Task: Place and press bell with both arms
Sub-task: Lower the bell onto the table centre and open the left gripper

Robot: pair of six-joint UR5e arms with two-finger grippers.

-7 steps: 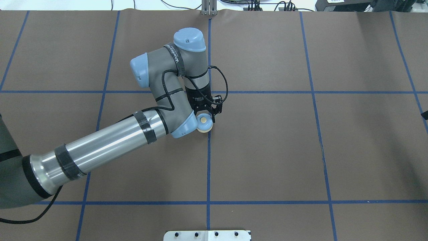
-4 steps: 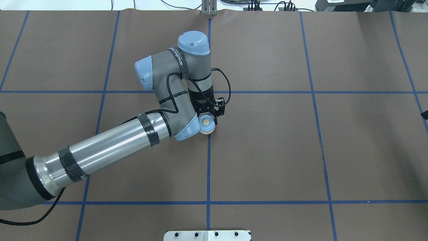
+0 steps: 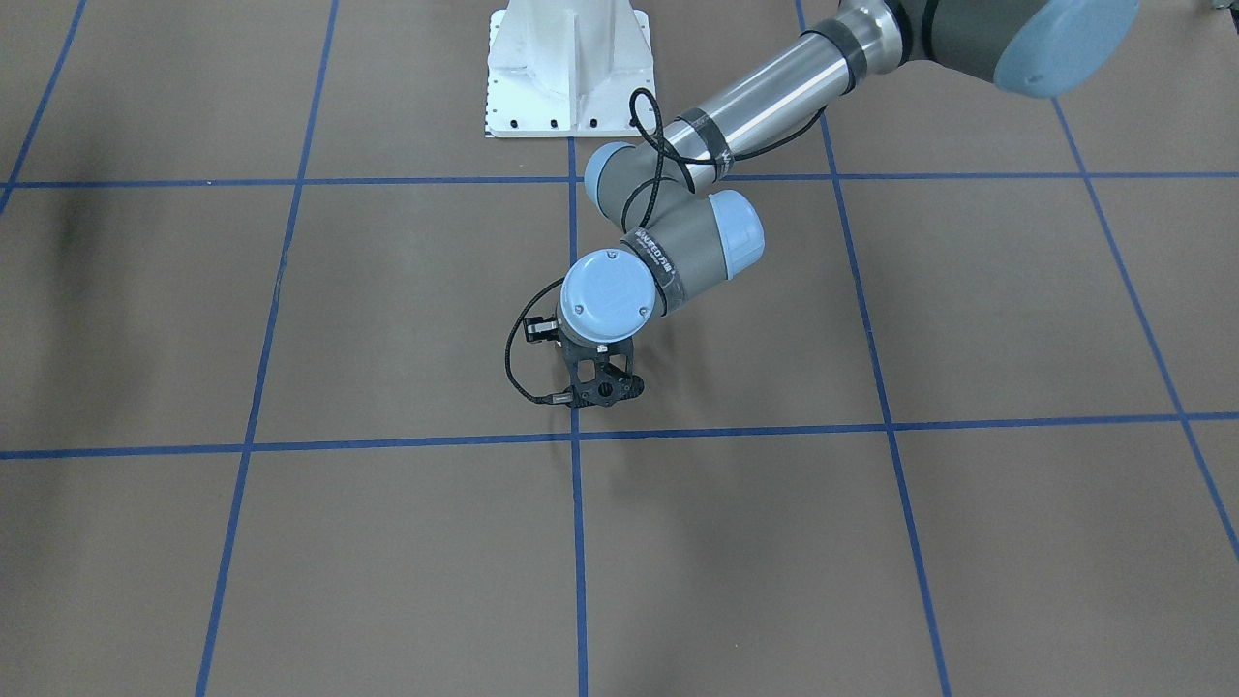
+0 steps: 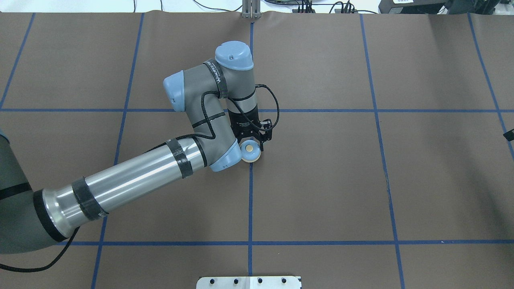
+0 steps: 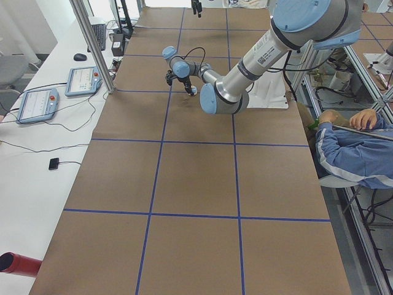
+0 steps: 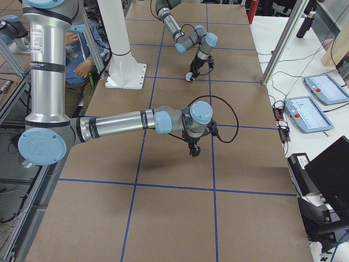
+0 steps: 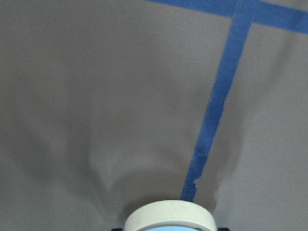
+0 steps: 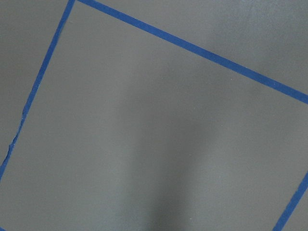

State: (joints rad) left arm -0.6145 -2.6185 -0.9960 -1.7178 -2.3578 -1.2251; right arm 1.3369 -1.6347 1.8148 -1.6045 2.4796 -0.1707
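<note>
Clasping the bell from both sides, the left gripper holds it low over a blue tape line on the bench; the right gripper hangs well apart, its opening impossible to tell.

My left arm: polished silver tube, grey joint housings, light-blue round caps, black tape bands. Braided black cable loops the wrist; a white-lettered black strap sits at seven o'clock from the top cap. Right arm, same livery, I see.
</note>
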